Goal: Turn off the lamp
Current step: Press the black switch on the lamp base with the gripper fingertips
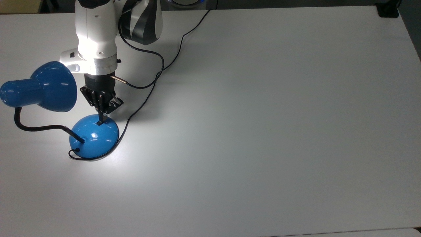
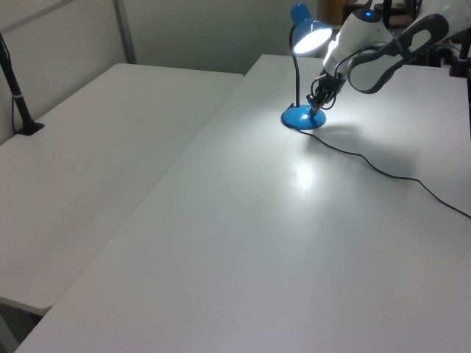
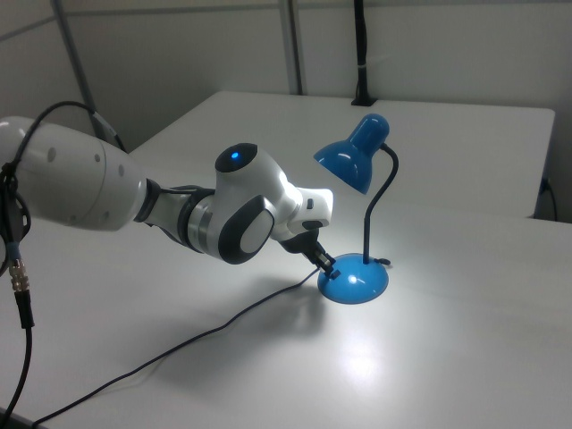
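Top view: claw [image 1: 101,119] clenched, tip on the lamp [image 1: 93,135] base switch – an off-centre push may just slide the base.

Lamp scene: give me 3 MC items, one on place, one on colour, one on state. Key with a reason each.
1. Where is the tool tip?
A. On the lamp's base, at the switch
B. Touching the shade
C. At the table's far edge

2. What colour is the gooseneck?
A. Blue
B. Black
C. White

3. Is the lamp lit?
A. No, dark
B. Yes, lit
C. It lies tipped over

Key: 1 A, the tool meets the base at the switch in the top view. 2 B, the gooseneck is black between blue base and blue shade. 3 B, the shade glows in the left view and a bright patch lies on the table.
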